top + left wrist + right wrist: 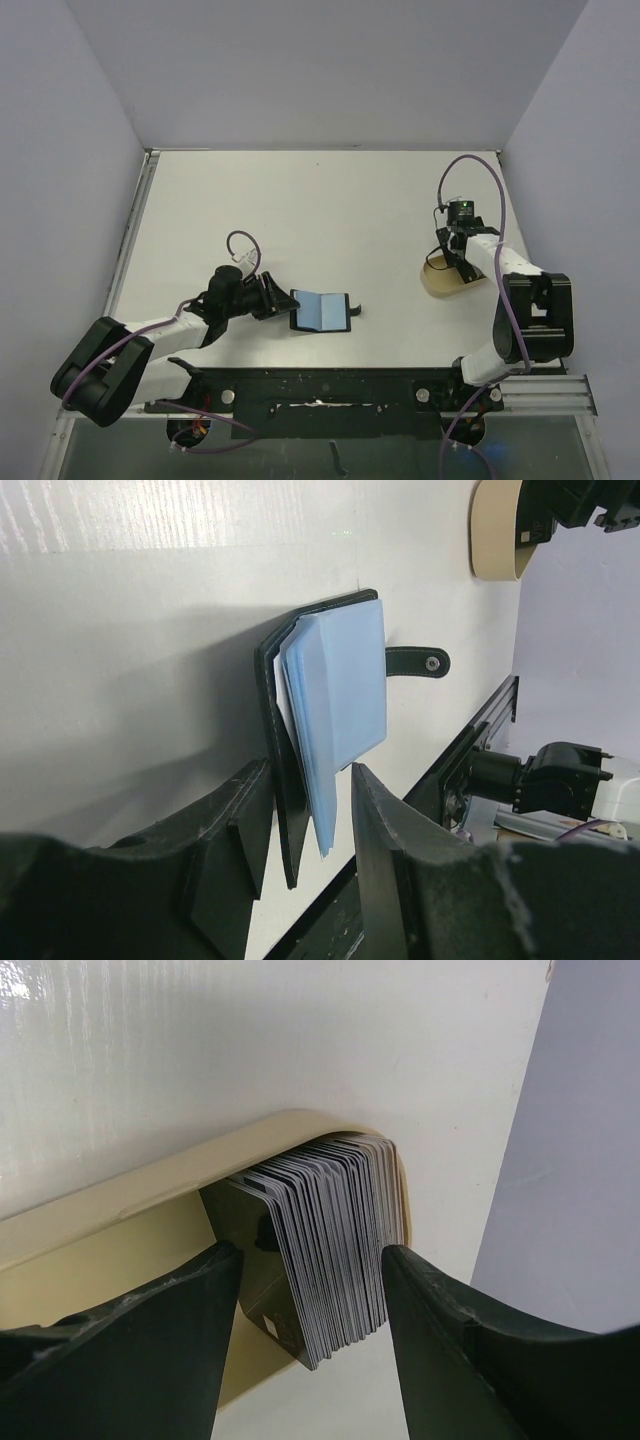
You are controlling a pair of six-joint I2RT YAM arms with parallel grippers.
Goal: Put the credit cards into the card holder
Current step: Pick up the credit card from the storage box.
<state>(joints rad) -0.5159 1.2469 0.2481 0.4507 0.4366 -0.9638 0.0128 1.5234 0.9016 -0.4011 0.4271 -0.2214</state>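
The card holder (322,311) lies open on the table, a black wallet with pale blue inside and its snap tab (420,662) out to the right. My left gripper (277,298) is open at its left edge. In the left wrist view the gripper (310,770) straddles the card holder's (335,695) black cover and blue sleeves with gaps on both sides. The credit cards (335,1245) stand as a grey stack on edge in the tan tray (150,1195). My right gripper (310,1295) is open around the stack without touching it, and shows in the top view (452,262).
The tan tray (437,283) sits at the right of the table, under the right wrist, and also shows in the left wrist view (495,530). The black mounting rail (330,385) runs along the near edge. Grey walls close in the table's sides and back.
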